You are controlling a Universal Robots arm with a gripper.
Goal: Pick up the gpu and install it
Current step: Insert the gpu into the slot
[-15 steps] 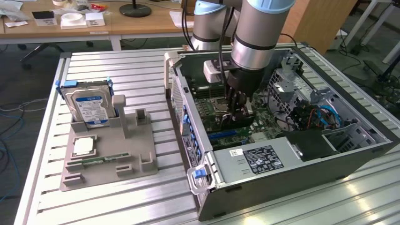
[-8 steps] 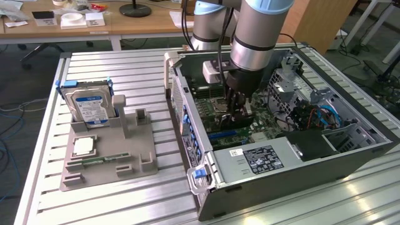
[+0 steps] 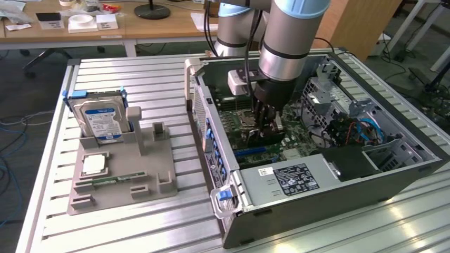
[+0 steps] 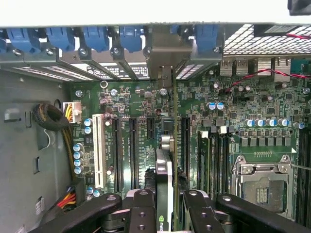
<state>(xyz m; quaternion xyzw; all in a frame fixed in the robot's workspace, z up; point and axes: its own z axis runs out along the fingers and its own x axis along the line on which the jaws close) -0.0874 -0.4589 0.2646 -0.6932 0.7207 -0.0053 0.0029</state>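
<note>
We're down inside the open computer case (image 3: 330,174) now, and the gripper (image 4: 164,204) is pinching the gpu (image 4: 164,170) edge-on, one finger (image 4: 141,208) pressed against each flat face of the card. That grip makes sense to us: holding the card by its faces keeps it upright, so its lower edge can meet a slot squarely. In the wrist view we look straight along the card's top edge, with its metal bracket end (image 4: 163,63) up against the rear wall of the case, in line with one of the openings beneath the row of blue retaining clips (image 4: 95,36). The card stands between the long black expansion slots (image 4: 132,145) on the green motherboard (image 4: 233,111), and we judge it is sitting in or just over one of them; we can't tell whether it is fully seated. In the exterior view the arm (image 3: 288,47) comes down nearly vertical into the case, which suits a straight push. Over on the exterior view's left, the grey parts holder (image 3: 119,179) carries the hard drive (image 3: 98,118) standing upright and a memory stick (image 3: 109,180) lying flat.
</note>
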